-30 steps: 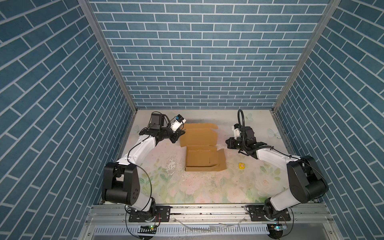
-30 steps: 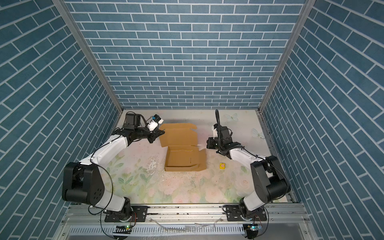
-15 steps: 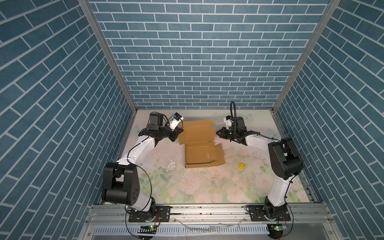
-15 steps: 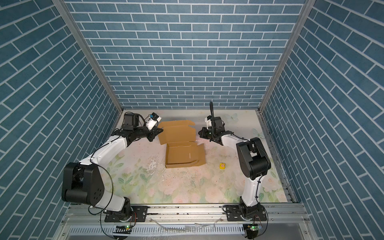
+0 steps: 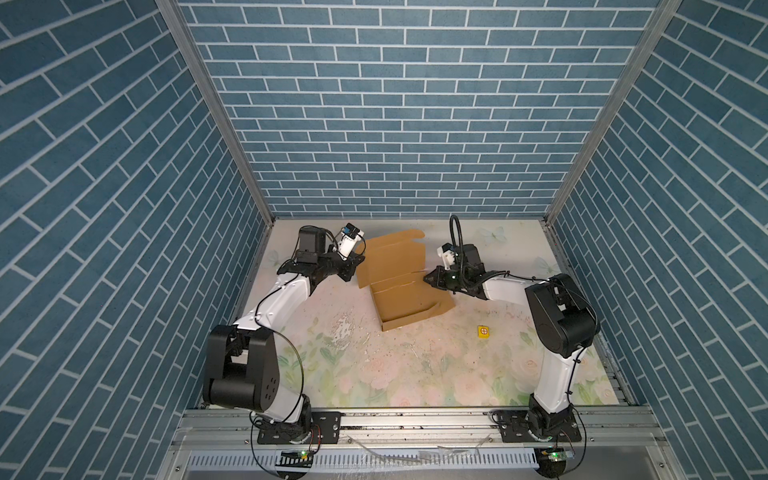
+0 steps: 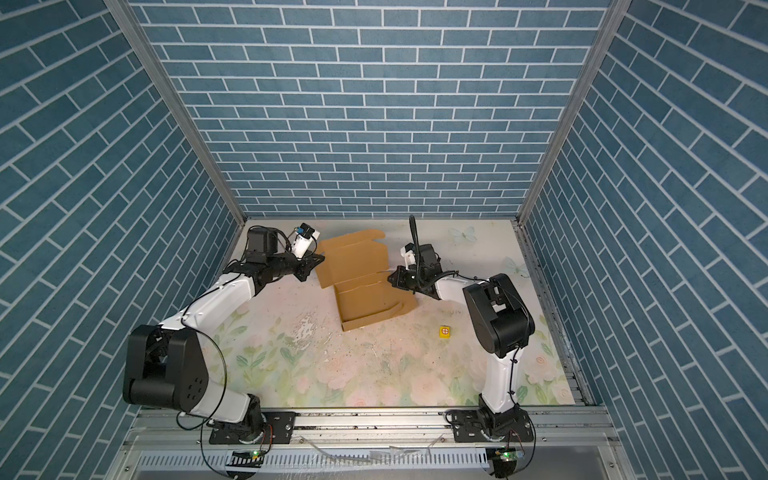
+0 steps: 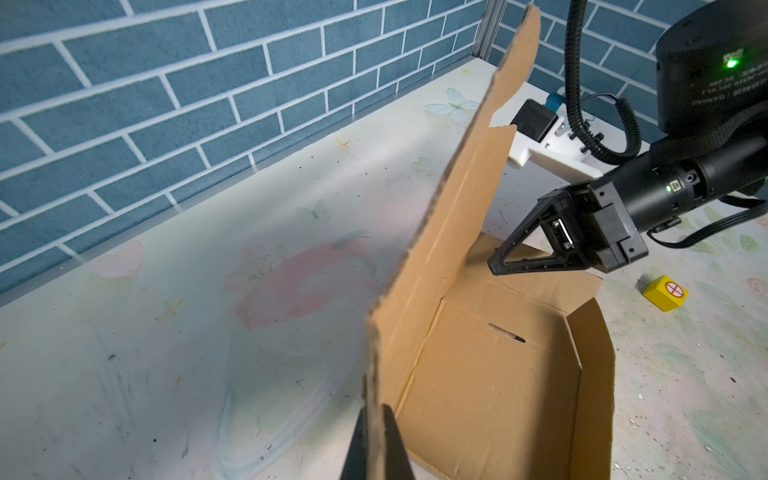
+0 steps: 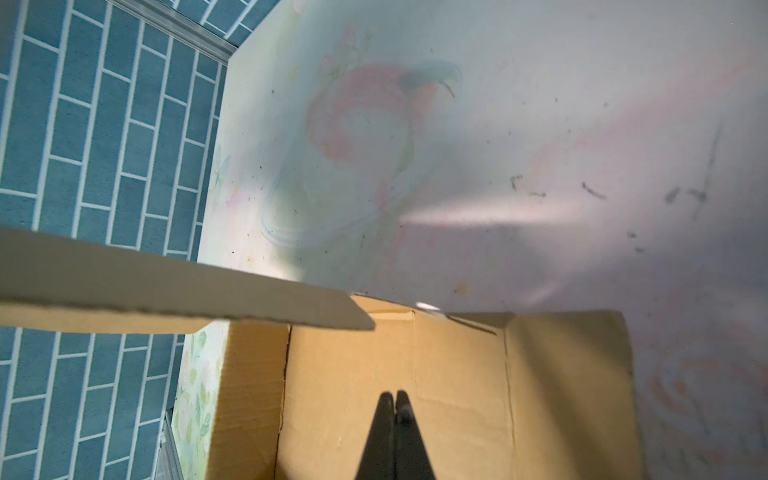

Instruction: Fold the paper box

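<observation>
While the paper box [image 5: 405,291] sits at far centre of the table [image 5: 374,374], its lid panel stands raised. Left gripper [image 7: 375,419] fingers clamp the lid's left edge; right gripper [image 8: 395,399] fingers are closed, empty, over the right flap.

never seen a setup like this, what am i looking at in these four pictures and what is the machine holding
Two robot arms stand at the front of a flowery table. Two pictures look down from two overhead cameras; the other two come from a small camera on each arm's wrist, close behind its pincers. On the table lie a half-folded brown cardboard box and a small yellow cube. The left gripper is pinched shut on the edge of the box's raised lid. The right gripper is shut on nothing, its tip at the box's side flap.
</observation>
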